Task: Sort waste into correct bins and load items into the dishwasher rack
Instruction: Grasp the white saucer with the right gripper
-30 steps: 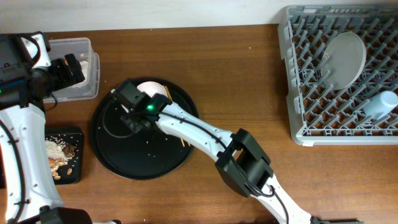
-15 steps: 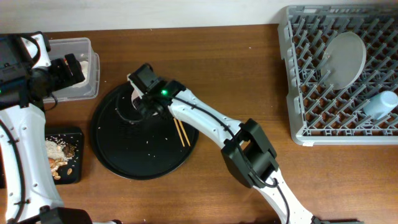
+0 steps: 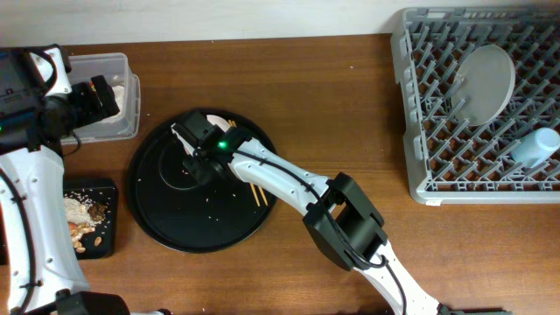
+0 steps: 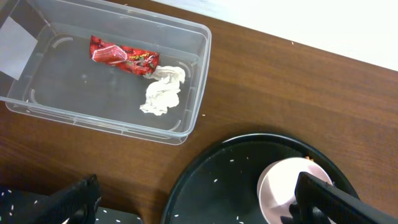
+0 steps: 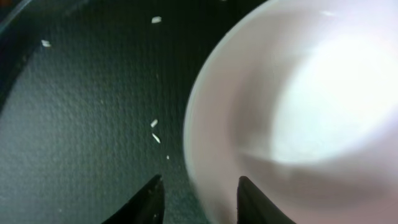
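Small white bowl: rim between the parted fingers of the right gripper, on the round black tray. Beyond the left gripper, spread wide and empty: clear tub holding red wrapper and crumpled tissue.

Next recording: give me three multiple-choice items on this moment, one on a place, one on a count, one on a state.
1. Where does the red wrapper lie? A in the black bin; B in the clear tub; C on the round tray.
2. How many items stand in the dishwasher rack? A none; B two; C four.
3. How do the right gripper's jaws stand? A shut, nothing between; B open, astride the small white bowl's rim; C out of view.
1 B: it lies beside the tissue in the tub. 2 B: only the plate and the cup. 3 B: the right wrist view shows the rim between parted fingers.
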